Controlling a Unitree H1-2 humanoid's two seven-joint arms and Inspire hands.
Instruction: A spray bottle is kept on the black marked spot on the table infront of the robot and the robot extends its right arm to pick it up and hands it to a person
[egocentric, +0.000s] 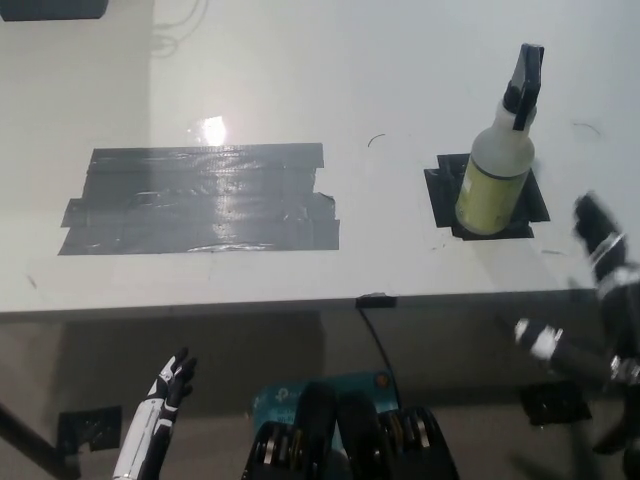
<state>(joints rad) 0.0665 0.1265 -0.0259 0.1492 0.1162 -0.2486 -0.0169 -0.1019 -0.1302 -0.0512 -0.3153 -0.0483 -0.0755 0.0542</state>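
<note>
The spray bottle (495, 165) stands upright on its black tape mark (443, 190), set within the right arm's reach. The right hand (600, 290) hovers beside it, fingers spread, holding nothing. The left hand (165, 395) rests low, fingers apart.

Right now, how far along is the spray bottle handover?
Done: nothing yet; the spray bottle stands upright on the small black marked spot. In hand: the right hand is open beside it, not touching. Left: grasp, lift, hand over. Left hand rests low.
</note>
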